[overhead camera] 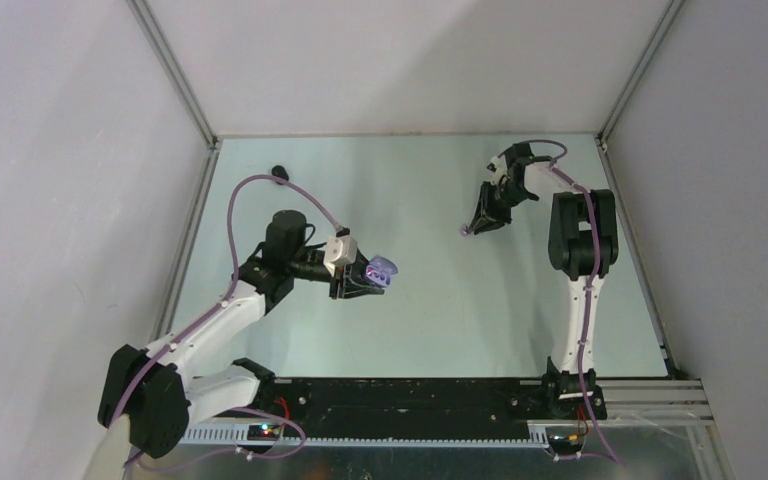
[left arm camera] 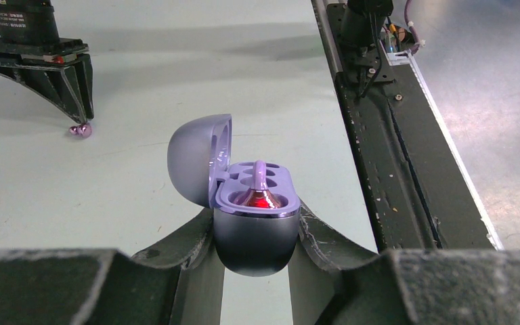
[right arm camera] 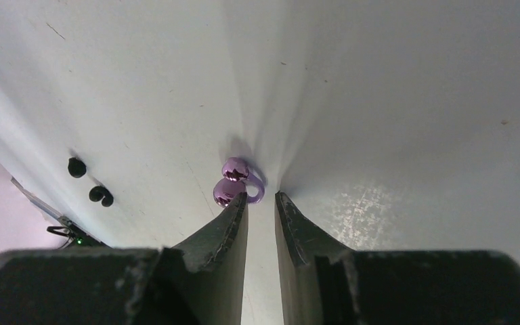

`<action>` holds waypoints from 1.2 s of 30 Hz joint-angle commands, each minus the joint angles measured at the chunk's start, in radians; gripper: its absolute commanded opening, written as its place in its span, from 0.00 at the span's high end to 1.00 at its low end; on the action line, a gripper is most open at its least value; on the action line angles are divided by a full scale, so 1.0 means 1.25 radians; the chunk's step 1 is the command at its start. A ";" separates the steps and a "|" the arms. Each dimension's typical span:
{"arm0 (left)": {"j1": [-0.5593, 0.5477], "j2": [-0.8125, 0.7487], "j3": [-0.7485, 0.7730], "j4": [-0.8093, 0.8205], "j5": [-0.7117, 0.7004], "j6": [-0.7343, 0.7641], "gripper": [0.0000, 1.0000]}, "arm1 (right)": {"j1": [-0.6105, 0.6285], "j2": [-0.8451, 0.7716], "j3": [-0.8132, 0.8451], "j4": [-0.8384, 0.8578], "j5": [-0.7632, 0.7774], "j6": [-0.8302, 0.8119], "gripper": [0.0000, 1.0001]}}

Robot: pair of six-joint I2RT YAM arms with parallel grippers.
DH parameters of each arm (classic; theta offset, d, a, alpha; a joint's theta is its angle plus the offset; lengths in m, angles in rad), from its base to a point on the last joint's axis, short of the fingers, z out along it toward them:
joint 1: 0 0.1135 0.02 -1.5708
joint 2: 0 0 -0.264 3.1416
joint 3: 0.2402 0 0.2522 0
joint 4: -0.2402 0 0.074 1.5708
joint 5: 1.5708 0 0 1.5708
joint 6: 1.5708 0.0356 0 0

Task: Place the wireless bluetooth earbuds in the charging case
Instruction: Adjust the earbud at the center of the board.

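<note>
Pale matte table [overhead camera: 440, 320], lightly scuffed. The left gripper [left arm camera: 256, 227] is clamped on the charging case [left arm camera: 254, 247], a smooth egg-shaped shell in greyish lilac with a satin sheen. Its lid [left arm camera: 193, 159] is swung open to one side. Inside is a matte purple tray [left arm camera: 281, 196] with rounded wells. One purple earbud [left arm camera: 260, 179] sits in a well, stem up, with a red glow at its foot.

The right gripper [right arm camera: 261, 200] is well apart, tips down at the table. Its black wedge fingers are drawn nearly together, with a thin slit between them and nothing in it. The second purple earbud [right arm camera: 233, 183] is glossy, with two round lobes and a small loop, and lies against one fingertip. Two tiny black earbuds [right arm camera: 100, 196] lie off to the side, clear of both arms. A black base rail [left arm camera: 379, 156] runs beside the case.
</note>
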 commanded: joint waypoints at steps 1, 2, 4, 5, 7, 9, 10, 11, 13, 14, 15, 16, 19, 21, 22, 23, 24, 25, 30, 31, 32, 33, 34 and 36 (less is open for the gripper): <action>-0.006 0.002 0.014 0.010 0.007 0.022 1.00 | 0.014 0.016 0.037 -0.005 -0.015 -0.002 0.74; -0.006 0.002 0.015 0.010 0.006 0.022 1.00 | 0.015 0.022 0.039 -0.006 -0.017 -0.004 0.73; -0.006 0.001 0.014 0.010 0.007 0.021 1.00 | 0.016 0.032 0.050 -0.009 -0.026 -0.003 0.73; -0.006 0.001 0.014 0.009 0.007 0.022 1.00 | 0.017 0.034 0.054 -0.013 -0.027 -0.003 0.73; -0.006 0.002 0.014 0.008 0.006 0.023 1.00 | 0.019 0.038 0.057 -0.016 -0.031 -0.003 0.72; -0.006 0.003 0.014 0.008 0.005 0.025 1.00 | 0.019 0.040 0.059 -0.015 -0.043 -0.002 0.72; -0.007 0.004 0.014 0.008 0.006 0.025 1.00 | 0.018 0.042 0.062 -0.013 -0.055 0.003 0.72; -0.007 0.007 0.015 0.009 0.006 0.025 1.00 | 0.017 0.046 0.065 -0.012 -0.062 0.004 0.71; -0.006 0.008 0.016 0.007 0.005 0.025 1.00 | 0.016 0.057 0.076 -0.012 -0.084 0.009 0.71; -0.006 0.008 0.017 0.006 0.006 0.026 1.00 | 0.015 0.060 0.081 -0.012 -0.101 0.014 0.71; -0.006 0.008 0.017 0.006 0.006 0.027 1.00 | 0.015 0.068 0.084 -0.010 -0.109 0.018 0.71; -0.006 0.009 0.018 0.006 0.005 0.028 1.00 | 0.016 0.072 0.089 -0.011 -0.125 0.021 0.71; -0.007 0.012 0.020 0.006 0.004 0.031 1.00 | 0.019 0.092 0.097 -0.008 -0.149 0.033 0.71; -0.006 0.014 0.021 0.006 0.004 0.032 1.00 | 0.024 0.099 0.099 -0.003 -0.160 0.041 0.72; -0.006 0.014 0.023 0.006 0.004 0.032 1.00 | 0.026 0.101 0.099 0.000 -0.165 0.044 0.73; -0.007 0.015 0.023 -0.012 0.004 0.033 1.00 | 0.028 0.101 0.101 0.003 -0.168 0.049 0.75; -0.007 0.016 0.023 -0.015 0.004 0.033 1.00 | 0.029 0.101 0.100 0.006 -0.168 0.051 0.76; -0.006 0.016 0.023 -0.020 0.003 0.036 1.00 | 0.029 0.101 0.100 0.007 -0.168 0.052 0.77; -0.007 0.017 0.027 -0.026 0.002 0.040 1.00 | 0.022 0.091 0.097 0.013 -0.174 0.055 0.80; -0.006 0.018 0.026 -0.027 0.002 0.039 1.00 | 0.019 0.089 0.098 0.013 -0.173 0.055 0.80; -0.006 0.017 0.026 -0.027 0.002 0.039 1.00 | 0.018 0.085 0.097 0.013 -0.173 0.054 0.81; -0.007 0.016 0.026 -0.027 0.002 0.040 1.00 | 0.016 0.083 0.097 0.014 -0.174 0.054 0.82; -0.006 0.014 0.026 -0.027 0.002 0.040 1.00 | 0.014 0.080 0.097 0.014 -0.173 0.052 0.83; -0.006 0.012 0.026 -0.027 0.001 0.039 1.00 | 0.011 0.072 0.098 0.017 -0.172 0.050 0.83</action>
